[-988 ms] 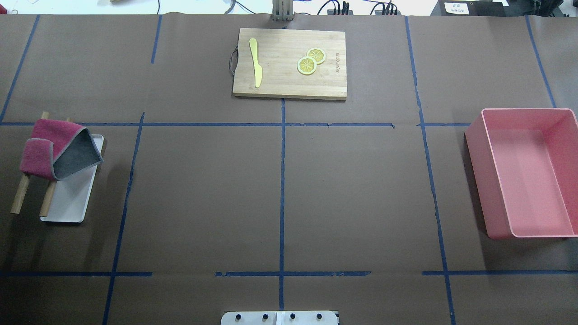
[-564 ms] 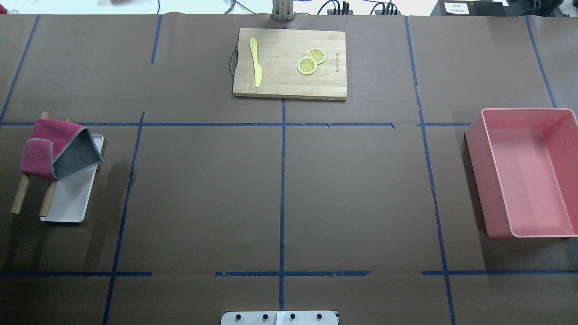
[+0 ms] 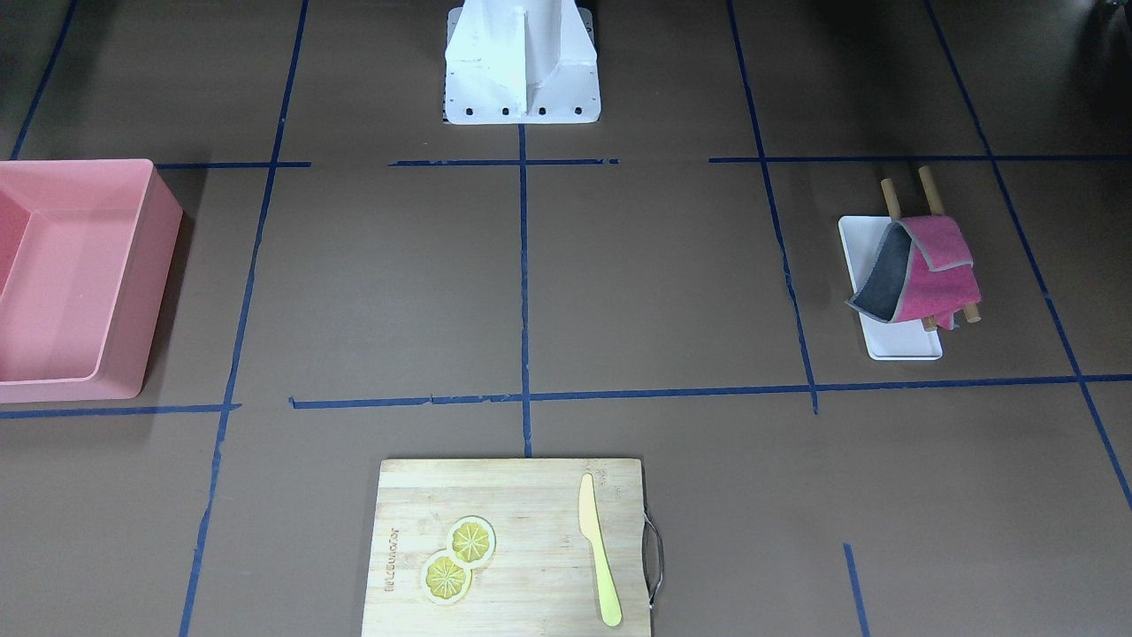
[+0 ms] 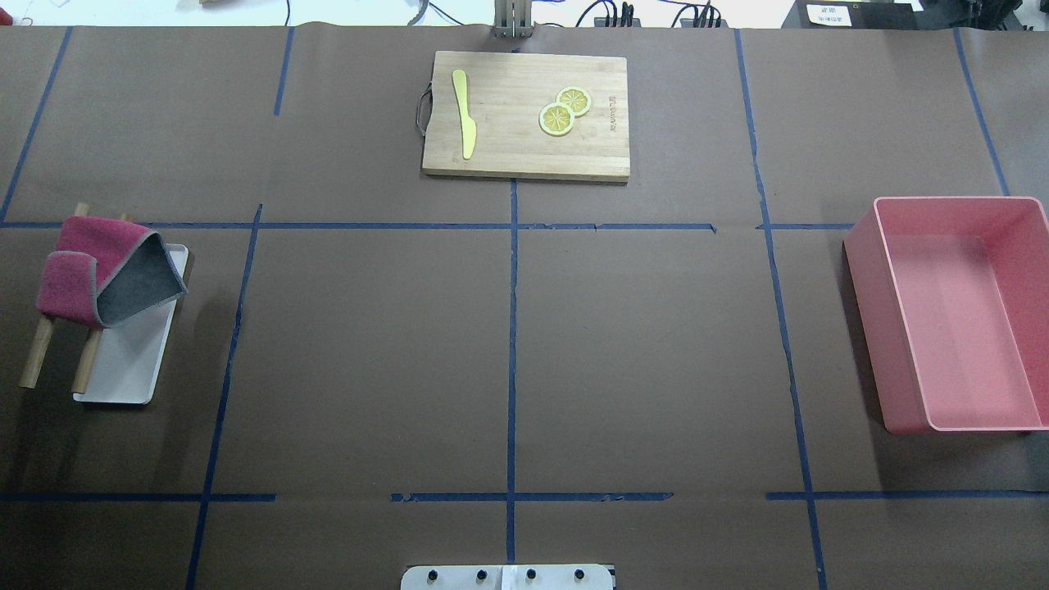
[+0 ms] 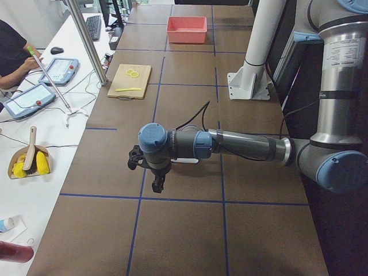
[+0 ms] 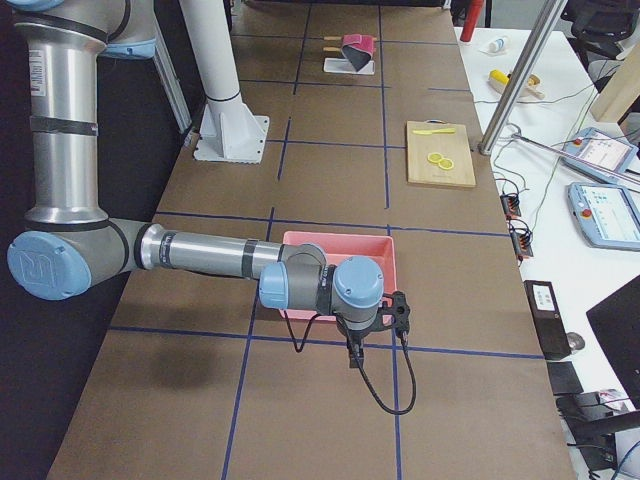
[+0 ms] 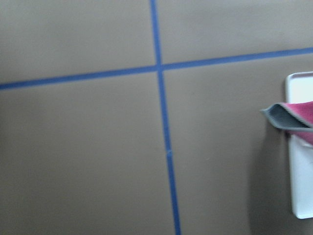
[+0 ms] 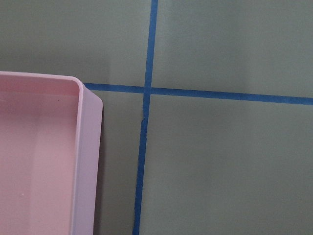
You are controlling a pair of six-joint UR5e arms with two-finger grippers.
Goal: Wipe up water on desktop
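Observation:
The desktop (image 4: 369, 344) is a dark-brown surface crossed by blue tape lines; I see no water on it. A red and grey cloth (image 4: 106, 274) hangs over two wooden rods on a white tray (image 4: 123, 369) at the left. It also shows in the front view (image 3: 920, 270) and at the edge of the left wrist view (image 7: 293, 115). My left gripper (image 5: 156, 183) hangs over the desktop near the tray, seen only in the left side view. My right gripper (image 6: 352, 352) hangs by the pink bin (image 6: 340, 250). I cannot tell if either is open or shut.
The pink bin (image 4: 959, 328) stands at the right edge. A bamboo cutting board (image 4: 524, 115) at the far middle carries a yellow knife (image 4: 465, 115) and two lemon slices (image 4: 564, 111). The robot's base plate (image 4: 508, 578) is at the near edge.

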